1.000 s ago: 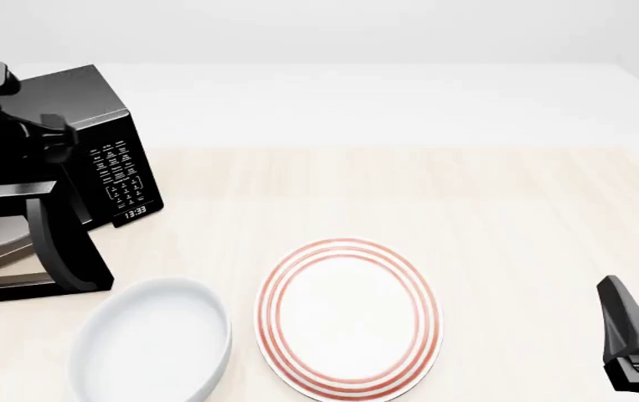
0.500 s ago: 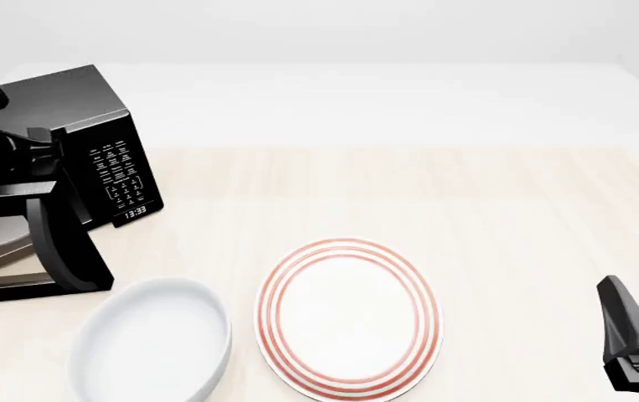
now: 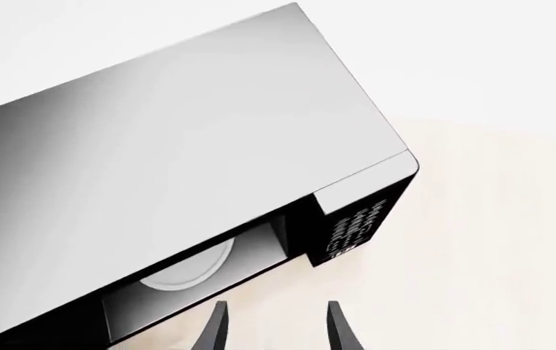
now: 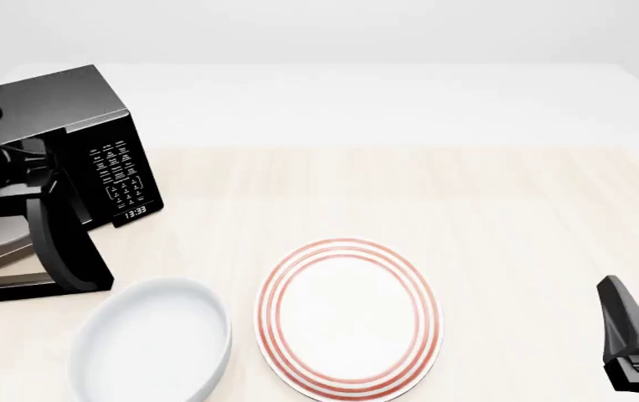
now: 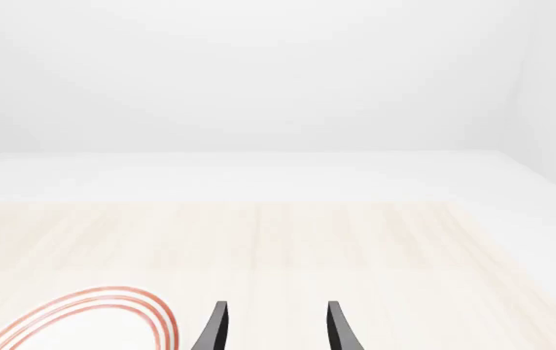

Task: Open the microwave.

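Hovering, my left gripper [image 3: 275, 329]: parted, empty, above glossy black microwave [image 3: 190, 182], door swung open.
Right gripper [image 5: 275, 329]: parted, empty.

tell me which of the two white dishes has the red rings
The flat plate, lying right of the plain white bowl, has red rings around its rim; the bowl has none.

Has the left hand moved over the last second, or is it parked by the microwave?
Yes. Against the microwave's keypad, which has stayed put, the left hand has drifted left and downward in the front view, away from the keypad.
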